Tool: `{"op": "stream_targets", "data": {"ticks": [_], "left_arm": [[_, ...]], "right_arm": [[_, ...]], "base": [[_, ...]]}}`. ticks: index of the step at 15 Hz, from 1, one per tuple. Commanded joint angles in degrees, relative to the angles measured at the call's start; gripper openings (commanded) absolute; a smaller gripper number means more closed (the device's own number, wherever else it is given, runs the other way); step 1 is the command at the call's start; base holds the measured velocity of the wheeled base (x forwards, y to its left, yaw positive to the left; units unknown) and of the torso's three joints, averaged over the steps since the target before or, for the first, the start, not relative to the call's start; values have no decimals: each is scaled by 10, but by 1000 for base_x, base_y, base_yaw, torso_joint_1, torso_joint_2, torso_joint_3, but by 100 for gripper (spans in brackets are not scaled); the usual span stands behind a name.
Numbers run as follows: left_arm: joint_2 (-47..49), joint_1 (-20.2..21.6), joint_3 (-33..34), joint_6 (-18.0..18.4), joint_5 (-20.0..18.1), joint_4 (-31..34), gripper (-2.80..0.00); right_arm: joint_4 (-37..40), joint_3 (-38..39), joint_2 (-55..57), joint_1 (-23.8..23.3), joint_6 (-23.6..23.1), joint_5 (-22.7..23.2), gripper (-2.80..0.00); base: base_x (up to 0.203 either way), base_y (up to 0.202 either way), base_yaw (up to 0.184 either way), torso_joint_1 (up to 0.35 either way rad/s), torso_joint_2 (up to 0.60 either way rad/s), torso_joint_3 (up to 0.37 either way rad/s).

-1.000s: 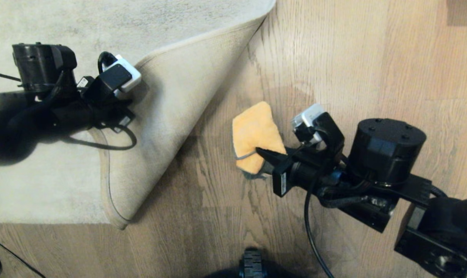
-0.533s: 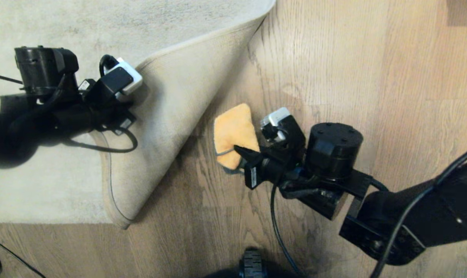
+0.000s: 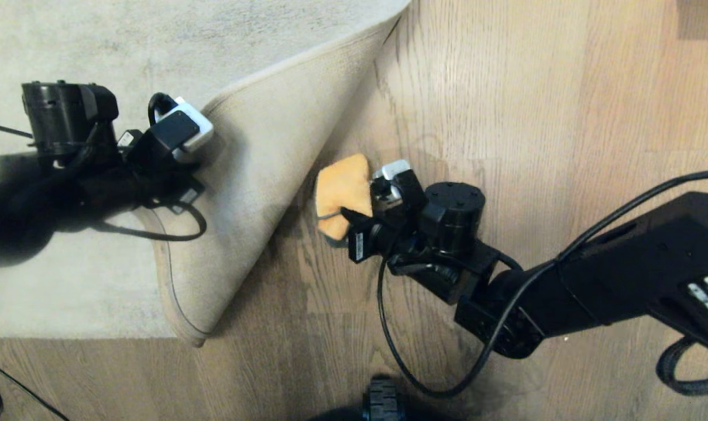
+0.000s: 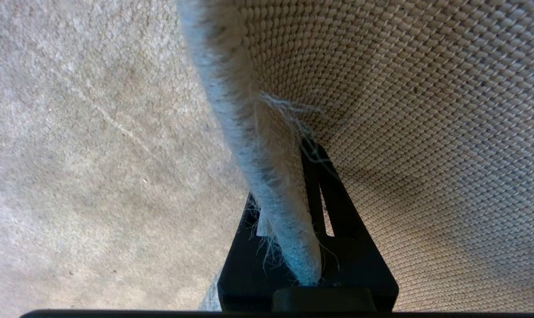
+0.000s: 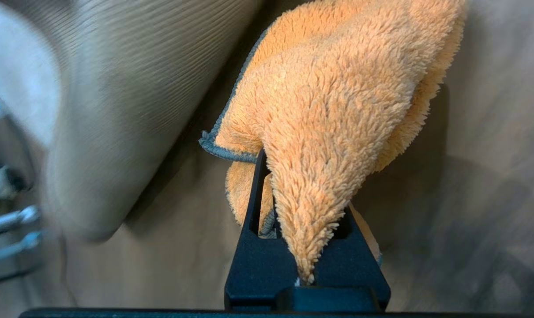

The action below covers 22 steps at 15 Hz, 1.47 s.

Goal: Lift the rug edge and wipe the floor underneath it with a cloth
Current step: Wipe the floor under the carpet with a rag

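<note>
Both grippers are clamped: my left gripper (image 4: 293, 247) pinches the rug edge (image 3: 254, 169), folded back off the floor (image 3: 506, 117); my right gripper (image 5: 306, 247) grips the cloth (image 3: 342, 187), beside the fold.

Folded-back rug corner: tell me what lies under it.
Bare wood floor shows beside the rug edge, which the left gripper pinches. The right gripper holds the cloth there. Floor beneath the raised flap is hidden.
</note>
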Motion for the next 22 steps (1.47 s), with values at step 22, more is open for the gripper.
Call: {"op": "stream_targets", "data": {"ticks": [22], "left_arm": [[-2, 8, 5, 2, -1, -1, -280]], "right_arm": [[173, 201, -262, -78, 27, 21, -280]], "base": [[0, 0, 0, 0, 0, 0]]}}
